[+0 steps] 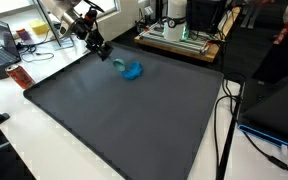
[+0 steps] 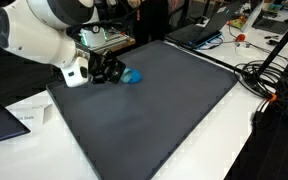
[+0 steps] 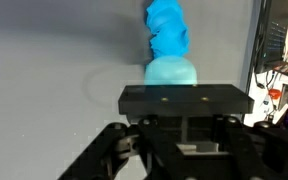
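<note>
A: Two things mattered at that dark mat: the pale teal cup at the jaws and the blue toy, lying toward the far part of the mat, where it showed in both exterior views. You had the tool low just beside it.

B: Was it holding the toy?

A: Hard to say from outside. In the wrist view the tool had its jaws drawn only partly together, and the teal cup sat right at the front of them, its rounded end against the black bar. It looked to me like you were pinching that cup, though the contact itself was hidden behind the bar.

B: So which step were you in?

A: I judged the grasp as already done: the tool was at the teal cup with the jaws drawn in, above the mat.

B: And what did the next move call for?

A: A slow, straight rise, I'd think, so you could learn whether the grip was real. The toy looked soft and crumpled, and only its end was taken, so it could slip out. You had the white counter and cables well apart from it.
</note>
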{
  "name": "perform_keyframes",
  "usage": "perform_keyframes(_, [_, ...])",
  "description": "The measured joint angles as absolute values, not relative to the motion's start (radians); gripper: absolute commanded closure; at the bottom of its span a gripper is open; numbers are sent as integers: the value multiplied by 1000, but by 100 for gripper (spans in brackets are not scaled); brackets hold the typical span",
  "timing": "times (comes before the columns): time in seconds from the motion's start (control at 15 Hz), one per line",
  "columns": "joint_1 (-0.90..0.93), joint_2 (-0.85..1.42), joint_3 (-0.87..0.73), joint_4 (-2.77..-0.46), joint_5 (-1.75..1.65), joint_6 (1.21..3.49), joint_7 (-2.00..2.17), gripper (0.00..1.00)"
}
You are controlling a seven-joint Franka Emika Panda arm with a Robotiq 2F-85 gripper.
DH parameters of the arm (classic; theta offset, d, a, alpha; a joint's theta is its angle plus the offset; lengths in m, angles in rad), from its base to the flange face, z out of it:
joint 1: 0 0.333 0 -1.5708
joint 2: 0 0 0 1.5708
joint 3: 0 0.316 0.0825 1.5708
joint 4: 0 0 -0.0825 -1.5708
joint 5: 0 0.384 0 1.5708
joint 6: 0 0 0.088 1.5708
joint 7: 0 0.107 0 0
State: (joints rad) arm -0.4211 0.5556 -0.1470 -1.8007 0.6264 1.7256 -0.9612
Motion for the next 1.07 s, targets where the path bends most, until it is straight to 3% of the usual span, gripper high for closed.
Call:
perform_keyframes(0.6, [-486,627,-136,-1708,676,1655,-996,78])
perform_keyframes(1.07, [-465,634,-134,-1706,702,1781,-985,78])
